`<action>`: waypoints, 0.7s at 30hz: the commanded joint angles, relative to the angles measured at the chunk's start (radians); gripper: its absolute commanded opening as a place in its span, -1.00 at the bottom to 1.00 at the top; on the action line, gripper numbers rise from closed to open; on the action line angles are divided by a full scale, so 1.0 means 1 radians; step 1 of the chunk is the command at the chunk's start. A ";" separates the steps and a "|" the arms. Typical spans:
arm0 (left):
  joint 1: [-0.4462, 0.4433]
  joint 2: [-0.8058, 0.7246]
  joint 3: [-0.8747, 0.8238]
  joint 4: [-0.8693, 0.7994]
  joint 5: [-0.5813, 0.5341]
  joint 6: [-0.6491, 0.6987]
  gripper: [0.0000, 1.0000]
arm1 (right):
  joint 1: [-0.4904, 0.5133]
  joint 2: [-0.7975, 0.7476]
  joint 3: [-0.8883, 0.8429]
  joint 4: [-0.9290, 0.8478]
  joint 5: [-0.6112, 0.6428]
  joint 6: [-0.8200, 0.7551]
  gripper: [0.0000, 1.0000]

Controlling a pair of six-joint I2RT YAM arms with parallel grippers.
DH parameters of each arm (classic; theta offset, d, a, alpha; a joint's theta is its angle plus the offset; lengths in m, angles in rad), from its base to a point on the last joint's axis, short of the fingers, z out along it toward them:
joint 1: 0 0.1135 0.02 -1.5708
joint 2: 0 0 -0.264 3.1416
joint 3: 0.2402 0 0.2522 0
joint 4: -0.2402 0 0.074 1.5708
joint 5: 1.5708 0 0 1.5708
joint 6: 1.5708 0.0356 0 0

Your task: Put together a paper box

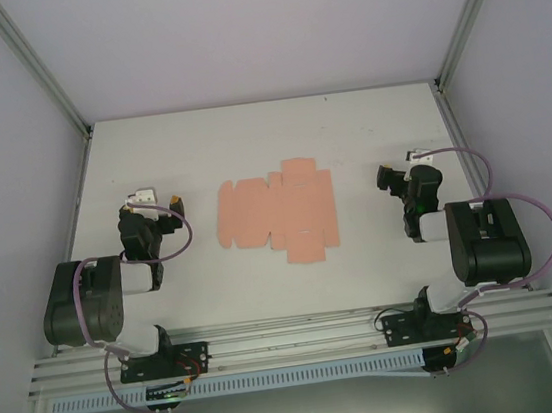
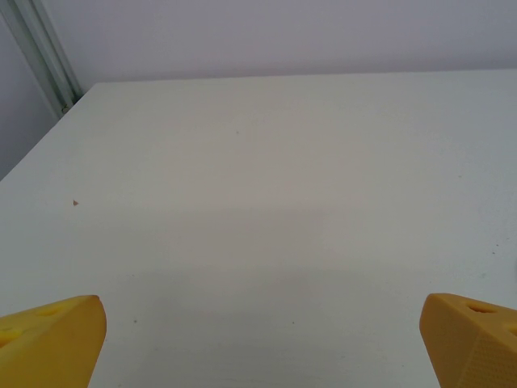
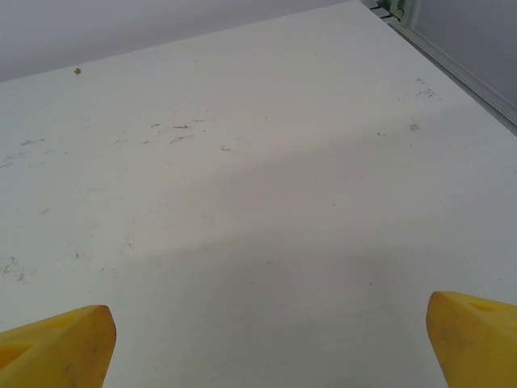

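The paper box (image 1: 279, 211) lies as a flat salmon-pink die-cut sheet with flaps and tabs in the middle of the white table (image 1: 248, 139). My left gripper (image 1: 151, 198) rests to the left of the sheet, apart from it, and is open. In the left wrist view its yellow fingertips (image 2: 50, 341) stand wide at the bottom corners, with bare table between them at the left gripper (image 2: 262, 343). My right gripper (image 1: 393, 174) sits to the right of the sheet, also open and clear of it. Its yellow fingertips (image 3: 56, 347) frame bare table at the right gripper (image 3: 271, 343).
Pale walls and slanted metal frame posts (image 1: 37, 65) enclose the table on three sides. An aluminium rail (image 1: 293, 340) carries both arm bases along the near edge. Faint scuffs (image 3: 174, 129) mark the table surface on the right.
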 commanded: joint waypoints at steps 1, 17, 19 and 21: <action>0.006 -0.004 0.010 0.029 0.014 -0.003 0.98 | 0.003 0.009 -0.008 0.047 -0.011 0.001 0.98; 0.007 -0.307 0.197 -0.531 0.040 -0.177 0.98 | 0.033 -0.344 0.134 -0.455 0.007 0.054 0.98; 0.006 -0.345 0.247 -0.669 0.129 -0.274 0.97 | 0.061 -0.394 0.207 -0.618 0.008 0.098 0.98; 0.005 -0.362 0.295 -0.796 0.212 -0.377 0.98 | 0.114 -0.423 0.273 -0.772 0.019 0.146 0.97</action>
